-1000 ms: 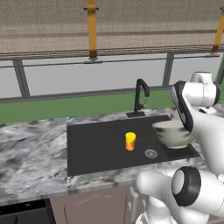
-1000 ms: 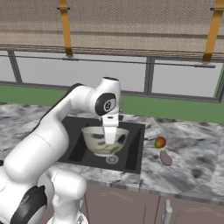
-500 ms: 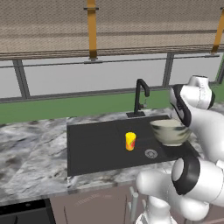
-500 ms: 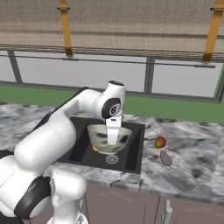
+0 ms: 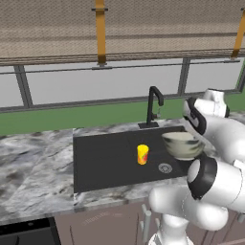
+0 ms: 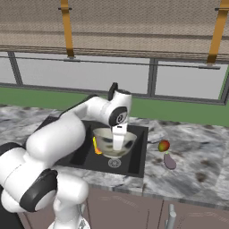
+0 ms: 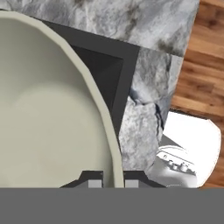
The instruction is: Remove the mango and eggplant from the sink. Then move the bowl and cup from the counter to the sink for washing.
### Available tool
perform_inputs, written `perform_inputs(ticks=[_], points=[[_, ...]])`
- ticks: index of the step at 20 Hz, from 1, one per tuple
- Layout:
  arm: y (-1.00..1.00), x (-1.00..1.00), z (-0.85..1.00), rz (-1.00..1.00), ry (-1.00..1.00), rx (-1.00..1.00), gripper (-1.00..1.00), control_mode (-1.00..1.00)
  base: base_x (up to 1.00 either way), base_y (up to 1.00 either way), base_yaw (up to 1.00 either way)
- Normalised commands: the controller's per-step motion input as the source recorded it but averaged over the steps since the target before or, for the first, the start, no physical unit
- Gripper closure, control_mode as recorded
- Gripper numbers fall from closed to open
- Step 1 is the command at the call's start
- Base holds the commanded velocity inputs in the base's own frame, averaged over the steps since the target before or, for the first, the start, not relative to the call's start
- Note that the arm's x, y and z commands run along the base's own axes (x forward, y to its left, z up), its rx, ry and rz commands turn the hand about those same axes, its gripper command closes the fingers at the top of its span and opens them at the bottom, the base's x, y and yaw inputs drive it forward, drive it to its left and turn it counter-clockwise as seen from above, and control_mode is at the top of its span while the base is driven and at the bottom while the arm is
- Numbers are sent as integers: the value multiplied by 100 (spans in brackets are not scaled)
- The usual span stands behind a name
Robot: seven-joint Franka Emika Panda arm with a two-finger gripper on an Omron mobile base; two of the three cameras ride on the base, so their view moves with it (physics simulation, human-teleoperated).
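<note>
Bowl (image 6: 113, 142) held by its rim in the robot's fingers (image 7: 113, 183), one tip inside the wall and one outside, hangs over the right half of the sink (image 5: 100, 162) in the left base view, just above the round drain (image 5: 164, 167). Over the last second the bowl has drifted a little from the basin's right edge toward its middle, and the arm has folded closer in; the bowl has not yet touched down.

Upright near the centre of the left base view, the cup (image 5: 142, 154) already stands on the sink floor, where it has not moved. At right of centre in the right base view, the mango (image 6: 163, 146) and the eggplant (image 6: 170, 161) lie side by side on the desk (image 6: 192, 161), to the right of the basin.

Judged from this, three of the four moves are finished and the last is close to done: what remains is to lower the bowl onto the basin floor and let go. The cup sits near the bowl's left side, so a careless descent might knock it over.
</note>
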Motion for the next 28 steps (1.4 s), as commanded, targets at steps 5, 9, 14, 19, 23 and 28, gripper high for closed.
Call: perform_inputs(ticks=[5,9,14,19,23,28], points=[[-6,31,-33,-1,-2,1,100,-100,0,0,0],[-4,33,-34,-2,0,1,100,-100,0,0,0],[-5,27,-34,-1,0,1,100,-100,0,0,0],[-6,26,-36,0,0,1,100,-100,0,0,0],[-2,25,-37,0,-3,0,100,-100,0,0,0],[-2,20,-36,0,-6,1,100,-100,0,0,0]])
